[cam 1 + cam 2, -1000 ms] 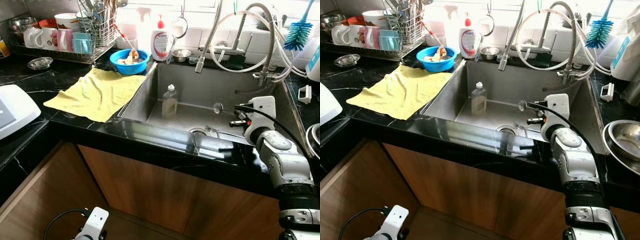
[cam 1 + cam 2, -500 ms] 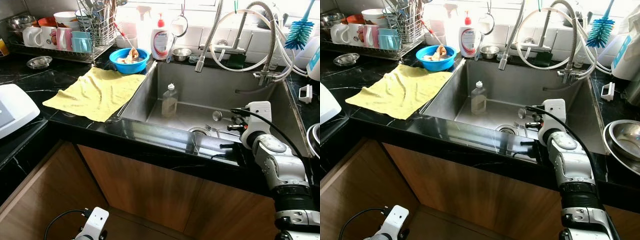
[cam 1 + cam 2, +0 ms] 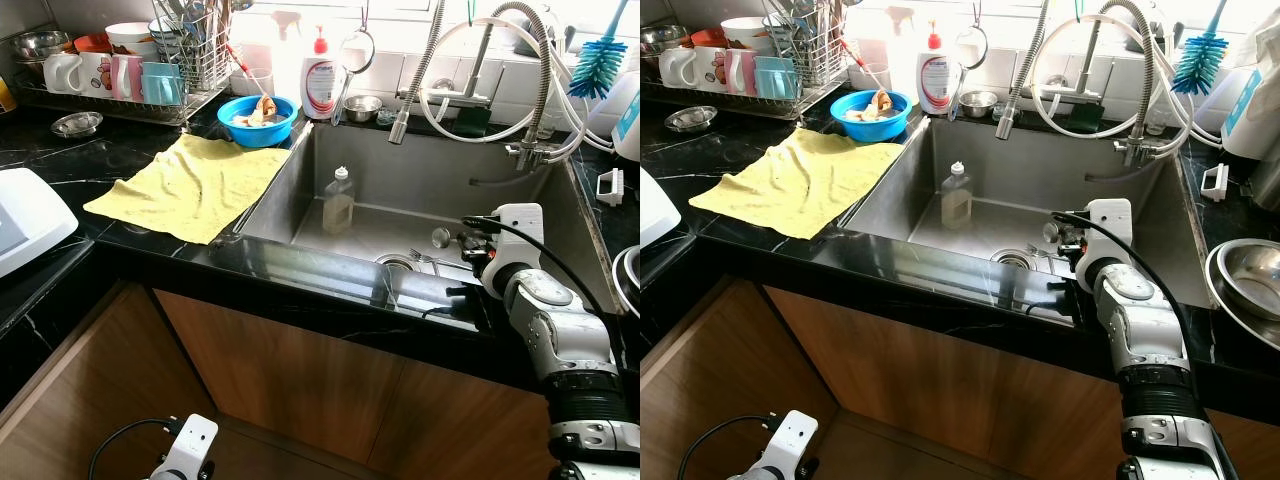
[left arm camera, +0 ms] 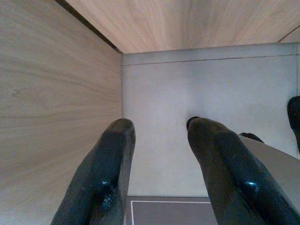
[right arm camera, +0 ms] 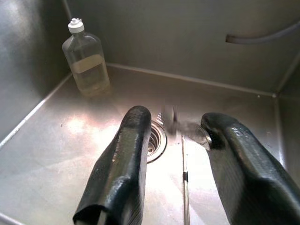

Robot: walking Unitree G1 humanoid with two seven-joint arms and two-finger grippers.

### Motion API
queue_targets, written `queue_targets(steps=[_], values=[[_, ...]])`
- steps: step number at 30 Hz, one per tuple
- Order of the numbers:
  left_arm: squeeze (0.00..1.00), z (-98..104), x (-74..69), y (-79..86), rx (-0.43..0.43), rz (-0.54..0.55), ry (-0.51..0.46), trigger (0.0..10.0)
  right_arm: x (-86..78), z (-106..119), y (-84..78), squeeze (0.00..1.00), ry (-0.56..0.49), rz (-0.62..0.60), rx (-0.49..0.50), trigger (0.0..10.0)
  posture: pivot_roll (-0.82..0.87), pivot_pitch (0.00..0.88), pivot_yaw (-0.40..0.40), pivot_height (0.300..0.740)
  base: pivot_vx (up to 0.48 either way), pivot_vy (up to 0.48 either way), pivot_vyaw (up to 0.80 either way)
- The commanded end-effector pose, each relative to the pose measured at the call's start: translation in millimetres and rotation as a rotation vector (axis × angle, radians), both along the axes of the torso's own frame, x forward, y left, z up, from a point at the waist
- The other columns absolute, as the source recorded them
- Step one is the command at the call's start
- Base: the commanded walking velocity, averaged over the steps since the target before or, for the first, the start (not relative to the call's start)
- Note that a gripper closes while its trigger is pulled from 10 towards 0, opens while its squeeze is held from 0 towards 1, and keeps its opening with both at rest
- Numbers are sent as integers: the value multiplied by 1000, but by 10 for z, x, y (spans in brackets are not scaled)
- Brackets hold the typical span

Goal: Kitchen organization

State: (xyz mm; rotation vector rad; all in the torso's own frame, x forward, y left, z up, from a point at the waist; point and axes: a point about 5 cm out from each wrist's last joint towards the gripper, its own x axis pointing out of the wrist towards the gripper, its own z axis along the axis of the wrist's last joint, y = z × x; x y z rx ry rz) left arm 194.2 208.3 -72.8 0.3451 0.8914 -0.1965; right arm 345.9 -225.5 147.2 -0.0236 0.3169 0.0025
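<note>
1. The jaws of the right gripper [image 5: 173,154] stand wide apart with a spoon between them, against the right finger, low inside the sink [image 3: 380,170].
2. A fork [image 5: 169,117] lies on the sink floor by the drain [image 5: 157,139], between and just beyond the fingers, long axis roughly along them.
3. The left gripper [image 4: 159,164], jaws apart, hangs idle by the cabinet, so the right arm is nearer.

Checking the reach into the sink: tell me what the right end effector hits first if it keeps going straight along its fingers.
Probably the fork lying on the sink floor beside the drain. The open right end effector points down at it, though blur makes depth uncertain.
</note>
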Motion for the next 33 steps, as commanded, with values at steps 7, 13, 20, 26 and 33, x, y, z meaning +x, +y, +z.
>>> queue_targets(steps=[7, 13, 20, 26, 33], values=[[0, -17, -34, 12, 15, -17, 17, 10000, 10, 63, -9, 0, -35, -19, -6, 10000, -54, 0, 13, 740, 0, 0, 0], [0, -15, -31, 14, 16, -19, 17, 10000, 23, 475, -129, 0, -295, -144, -122, 10000, -56, 0, 16, 740, 0, 0, 0], [0, -14, -27, 10, 17, -25, 17, 10000, -241, 849, -280, 0, -526, -370, -227, 10000, -57, 0, 17, 740, 0, 0, 0], [0, -14, -25, 3, 17, -28, 19, 10000, -561, 798, -692, 0, -510, -678, -139, 10000, -73, 0, 20, 740, 0, 0, 0], [0, -15, -24, 3, 20, -35, 21, 10000, -816, 748, -979, 0, -499, -906, -24, 10000, -81, 0, 22, 740, 0, 0, 0]])
